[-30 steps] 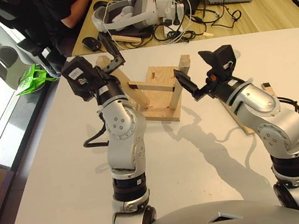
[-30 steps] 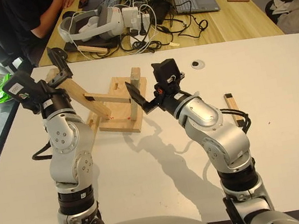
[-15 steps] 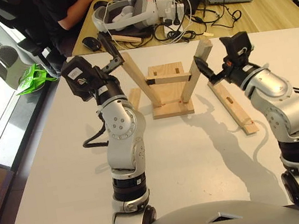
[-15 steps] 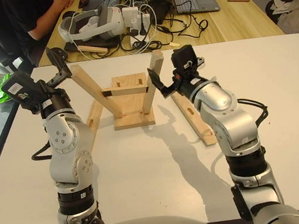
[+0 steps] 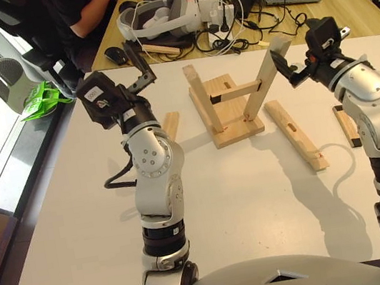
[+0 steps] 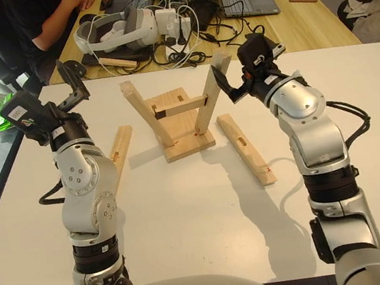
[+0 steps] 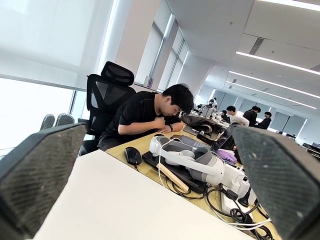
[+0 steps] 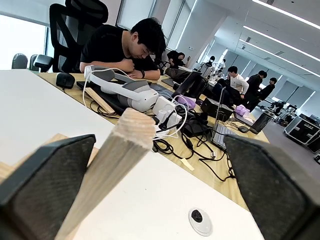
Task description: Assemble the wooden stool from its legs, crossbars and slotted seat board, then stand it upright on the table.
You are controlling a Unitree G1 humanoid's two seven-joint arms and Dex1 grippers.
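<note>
A white table [image 5: 258,204] carries an unfinished wooden stool [image 5: 231,103] and loose parts.

Near the far left corner the left gripper [image 5: 142,69] hangs above the table, its jaws spread wide with nothing between them. A white label [image 5: 94,94] is stuck on its wrist; the print is too small to read.

Just beside that arm a loose leg [image 5: 171,125] lies flat, its long axis running from the far edge toward the near edge.

The stool is upside down by the middle of the far edge. Its seat board [image 5: 236,122] lies flat on the table. The left leg [image 5: 201,97] rises from it and leans left; the right leg [image 5: 263,80] rises and leans right. A crossbar [image 5: 236,93] runs level between them, left to right.

The right gripper [image 5: 294,66] is at the top of the right leg. Its jaws are wide open, with the leg's tip between them, close beside one finger [image 8: 45,185]; contact cannot be told.

Right of the stool a slotted bar [image 5: 296,134] lies flat, angled from the far edge toward the near right corner, a small red mark at its near end. A short piece [image 5: 346,126] lies just right of the bar.

Beyond the far edge stands a desk [image 5: 344,17].
</note>
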